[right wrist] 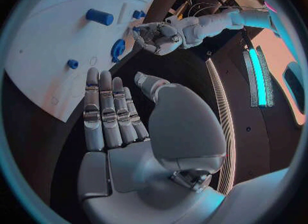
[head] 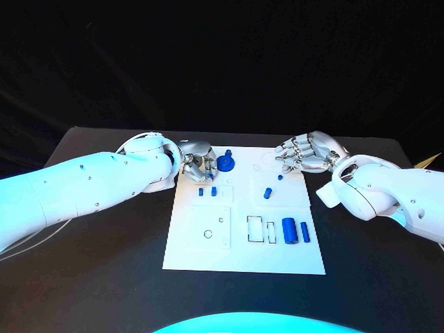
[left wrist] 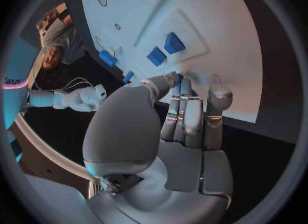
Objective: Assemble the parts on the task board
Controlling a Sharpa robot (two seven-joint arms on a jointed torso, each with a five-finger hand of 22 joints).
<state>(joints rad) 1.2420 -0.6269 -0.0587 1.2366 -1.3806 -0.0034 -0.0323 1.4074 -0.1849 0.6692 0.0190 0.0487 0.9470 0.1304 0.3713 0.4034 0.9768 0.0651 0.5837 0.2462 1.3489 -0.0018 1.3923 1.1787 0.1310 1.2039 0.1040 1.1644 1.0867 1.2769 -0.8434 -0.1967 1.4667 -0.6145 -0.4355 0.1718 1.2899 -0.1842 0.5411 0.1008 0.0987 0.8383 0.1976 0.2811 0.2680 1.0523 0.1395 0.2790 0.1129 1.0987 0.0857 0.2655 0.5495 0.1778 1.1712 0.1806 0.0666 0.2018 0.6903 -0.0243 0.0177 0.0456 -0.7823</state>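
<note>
The white rectangular task board [head: 244, 243] lies mid-table, small blue parts [head: 296, 231] scattered across it. The silver left hand [head: 196, 166] has a small blue part at its fingertips, beside a blue knobbed part [head: 227, 163] at the far edge, though any grip is unclear. The silver right hand [head: 305, 153] hovers with fingers straight, holding nothing.

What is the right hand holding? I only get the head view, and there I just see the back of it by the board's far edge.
Observer: Nothing. The right wrist view shows the right hand with a bare palm, its fingers straight and side by side.
Operator: And the left hand?
Observer: In the left wrist view the left hand reaches toward the board, with a speck of blue at its thumb tip. I cannot tell whether that is pinched.
</note>
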